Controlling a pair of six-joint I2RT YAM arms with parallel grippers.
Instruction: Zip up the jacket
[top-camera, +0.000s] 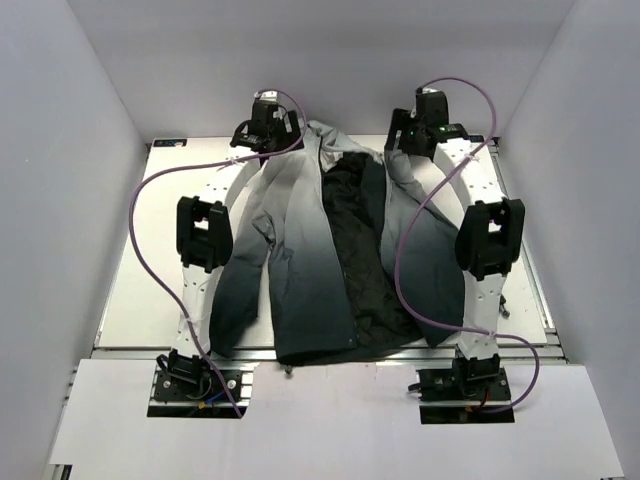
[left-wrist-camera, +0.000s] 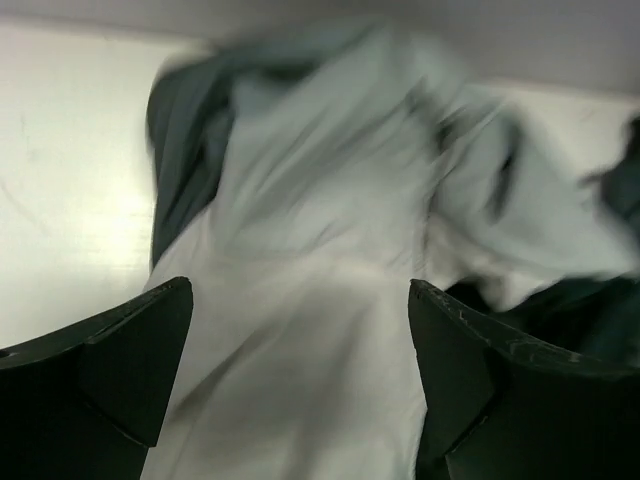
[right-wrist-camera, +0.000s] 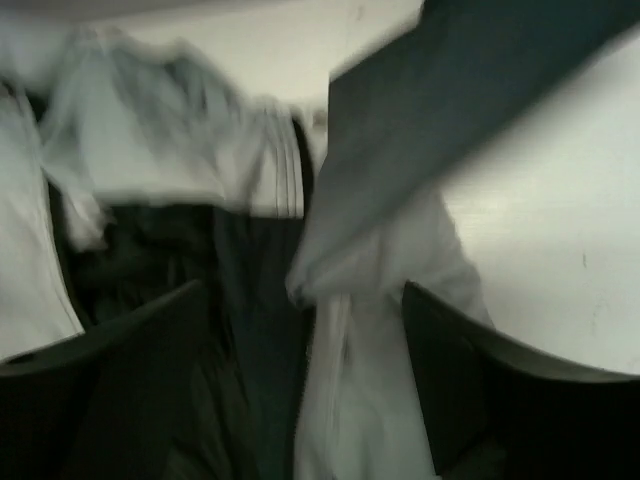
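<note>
The jacket (top-camera: 300, 240) lies face up on the white table, hood at the far end, light grey fading to dark charcoal at the near hem. Its front is open and the black lining (top-camera: 362, 240) shows. My left gripper (top-camera: 262, 130) is at the jacket's far left shoulder, jaws wide open over light grey cloth (left-wrist-camera: 300, 330). My right gripper (top-camera: 420, 135) is at the far right shoulder, jaws open over the pale front edge (right-wrist-camera: 370, 330) and dark lining (right-wrist-camera: 200, 300). Both wrist views are blurred. The zipper slider does not show.
The white table (top-camera: 150, 290) ends at a metal rail at the near edge. White walls (top-camera: 60, 200) enclose the left, right and far sides. Purple cables (top-camera: 150, 270) loop from each arm over the table and jacket.
</note>
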